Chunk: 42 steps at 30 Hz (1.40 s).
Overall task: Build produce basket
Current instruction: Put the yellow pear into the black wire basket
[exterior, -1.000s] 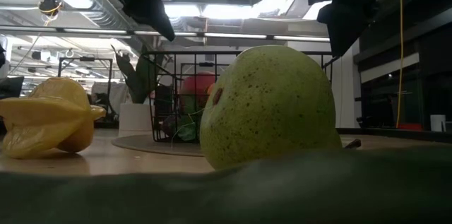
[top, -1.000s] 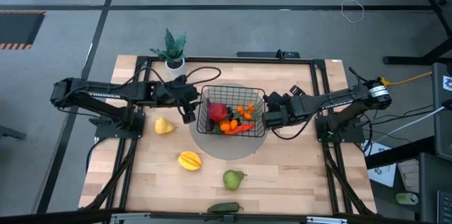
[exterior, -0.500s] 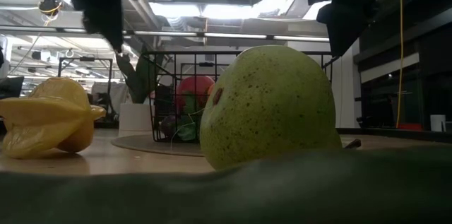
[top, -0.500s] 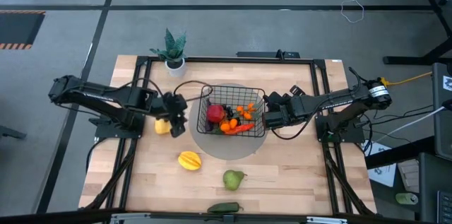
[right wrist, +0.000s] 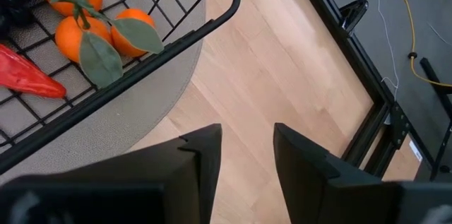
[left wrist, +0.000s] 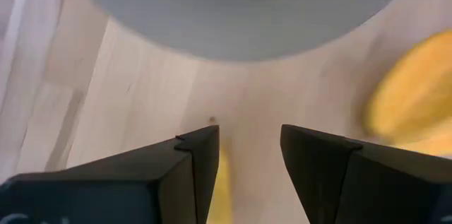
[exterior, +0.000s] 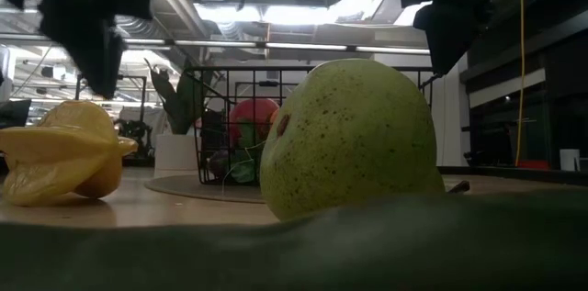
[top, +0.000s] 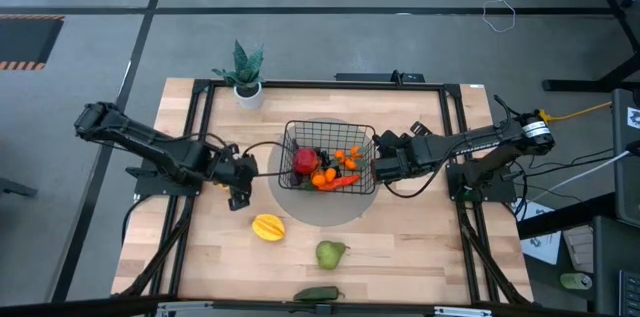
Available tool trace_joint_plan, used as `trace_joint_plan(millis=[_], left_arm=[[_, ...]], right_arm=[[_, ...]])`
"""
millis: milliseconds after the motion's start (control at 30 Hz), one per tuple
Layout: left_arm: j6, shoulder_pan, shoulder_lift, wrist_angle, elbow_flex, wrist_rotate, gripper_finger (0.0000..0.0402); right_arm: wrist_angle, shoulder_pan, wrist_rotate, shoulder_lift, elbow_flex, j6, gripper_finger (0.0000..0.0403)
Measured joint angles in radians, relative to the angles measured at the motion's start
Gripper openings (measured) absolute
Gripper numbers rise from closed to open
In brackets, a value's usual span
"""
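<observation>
The black wire basket [top: 328, 135] stands on a grey disc [top: 325, 212] and holds a red apple [top: 305, 160], oranges [top: 348, 157], a red chili pepper [top: 335, 183] and dark grapes. My left gripper [top: 238, 189] [left wrist: 248, 136] is open, left of the disc. It hangs over a small yellow fruit [left wrist: 222, 181], which shows between its fingers; the arm hides this fruit in the high view. My right gripper [top: 378, 169] [right wrist: 247, 132] is open beside the basket's right wall [right wrist: 169, 47]. A yellow star fruit [top: 267, 226], a green pear [top: 331, 253] and a dark green vegetable [top: 318, 293] lie on the near half of the table.
A potted plant [top: 245, 75] stands at the table's far left. Black frame rails [top: 190, 207] run along the table's left and right sides. In the low view the pear [exterior: 354, 139] and the star fruit [exterior: 60, 149] stand in front of the basket [exterior: 220, 126].
My left gripper has moved from the basket's left rim toward the table's near-left and down, ending over the small yellow fruit. My right arm has kept still.
</observation>
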Motion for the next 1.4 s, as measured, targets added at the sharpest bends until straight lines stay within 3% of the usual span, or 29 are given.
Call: trace_joint_plan(millis=[233,600,967,1133,1400], left_arm=[[-0.002,0.001,0.04,0.048,-0.119,-0.014,0.014],[0.091,0.002,0.092,0.155,-0.17,-0.114,0.014],[0.109,0.03,0.222,0.169,-0.171,-0.096,0.014],[0.109,0.03,0.224,0.166,-0.171,-0.03,0.014],[0.11,0.03,0.224,0.158,-0.171,-0.005,0.014]], right_arm=[[-0.001,0.0,-0.001,0.0,0.0,-0.001,0.0121],[-0.001,0.0,0.0,0.0,0.0,0.0,0.0121],[-0.001,0.0,-0.001,0.0,0.0,0.0,0.0121],[0.0,0.0,-0.002,0.0,0.0,0.0,0.0121],[0.002,0.0,-0.002,0.0,0.0,0.0,0.0121]])
